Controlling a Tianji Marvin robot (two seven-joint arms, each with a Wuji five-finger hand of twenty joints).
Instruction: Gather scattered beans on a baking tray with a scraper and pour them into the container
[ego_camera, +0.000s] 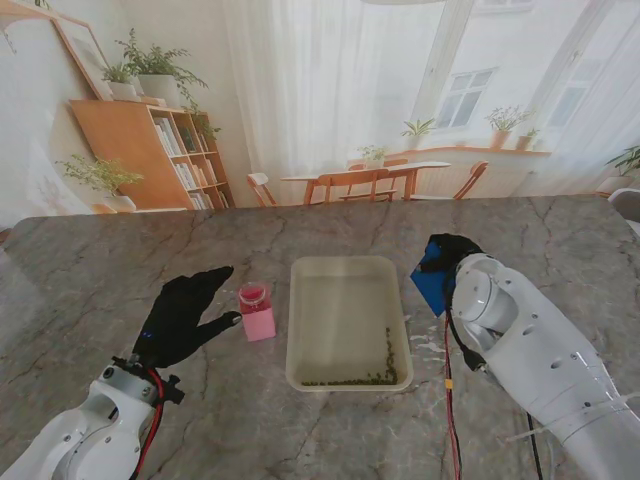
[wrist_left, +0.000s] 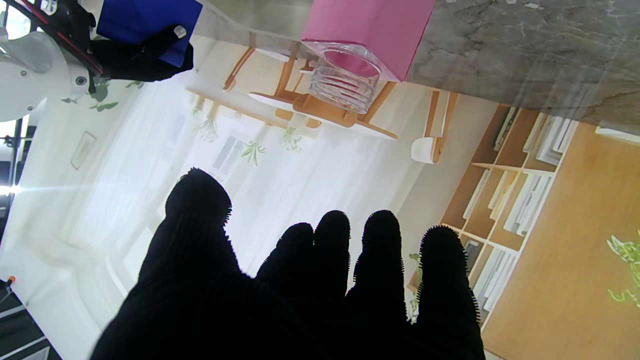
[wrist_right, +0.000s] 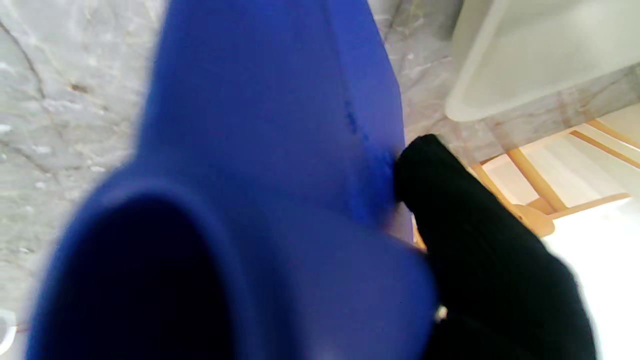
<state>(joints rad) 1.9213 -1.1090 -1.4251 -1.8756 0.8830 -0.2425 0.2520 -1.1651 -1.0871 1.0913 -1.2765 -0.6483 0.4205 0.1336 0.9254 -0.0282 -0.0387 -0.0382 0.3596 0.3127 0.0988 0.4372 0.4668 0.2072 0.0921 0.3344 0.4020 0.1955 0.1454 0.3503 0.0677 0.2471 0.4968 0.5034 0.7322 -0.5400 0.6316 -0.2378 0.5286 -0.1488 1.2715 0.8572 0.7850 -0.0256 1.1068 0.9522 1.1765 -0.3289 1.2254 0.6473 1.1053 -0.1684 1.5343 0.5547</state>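
- Just off the tray's right rim, the right hand (ego_camera: 447, 252) in its black glove is clamped around the flat blue plastic scraper (ego_camera: 432, 283). In the right wrist view a thumb (wrist_right: 450, 200) presses against the blade's side, so that's a real grip, not just resting on it.
- From those fingers, the scraper blade hangs down toward the grey marble table (ego_camera: 120, 260), pretty much beside the tray but not over it.
- The shallow cream rectangular baking tray (ego_camera: 300, 300) sits at about 9 o'clock from the right hand, its long axis running away from me.
- The small dark beans (ego_camera: 375, 372) are already bunched in an L along the tray's near wall and up its right wall, so roughly 7 o'clock from the scraper. The right hand is way closer to them than the left.
- My guess: what matters next is setting the scraper down on the table right of the tray, then letting go of it.
- The left hand (ego_camera: 183, 315), also gloved, has its fingers spread and is gripping nothing, palm facing the table.
- The pink square container with a clear threaded neck (ego_camera: 256, 309) stands upright at 3 o'clock from the left fingertips, near the thumb, whether touching it I can't tell, and just left of the tray.
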